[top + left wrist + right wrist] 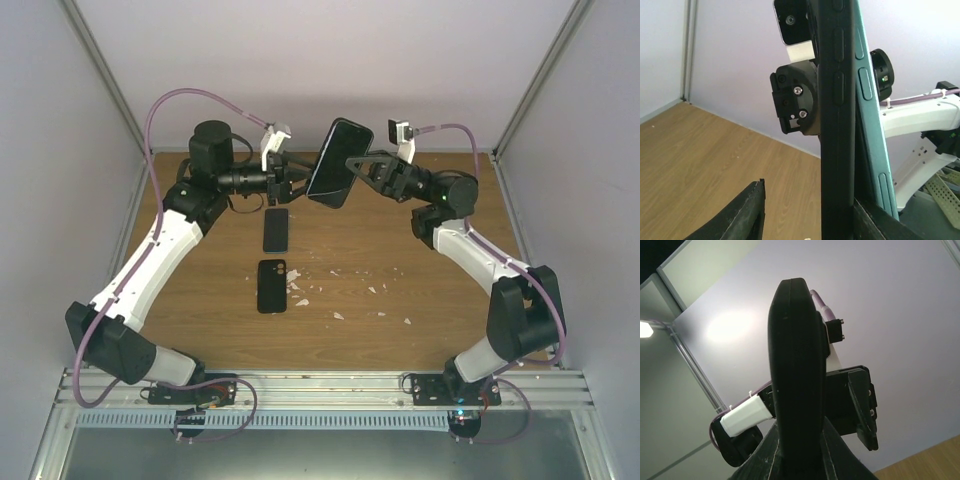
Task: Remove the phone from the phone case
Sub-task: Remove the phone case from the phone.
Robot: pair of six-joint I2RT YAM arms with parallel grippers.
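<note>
Phone case (338,162) between left claw (303,182) and right claw (360,166)

Your top cam sits high at 6 o'clock, looking down at the table (400,330); cased phone (338,162) at 12 o'clock. Left wrist cam: tight on its edge, facing the right arm (920,114). Right wrist cam looks up along it. All three share it.

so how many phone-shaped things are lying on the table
2: a dark slab left of centre, and a second black slab right below it in the top view. The cased phone is held aloft, so not counted.
</note>
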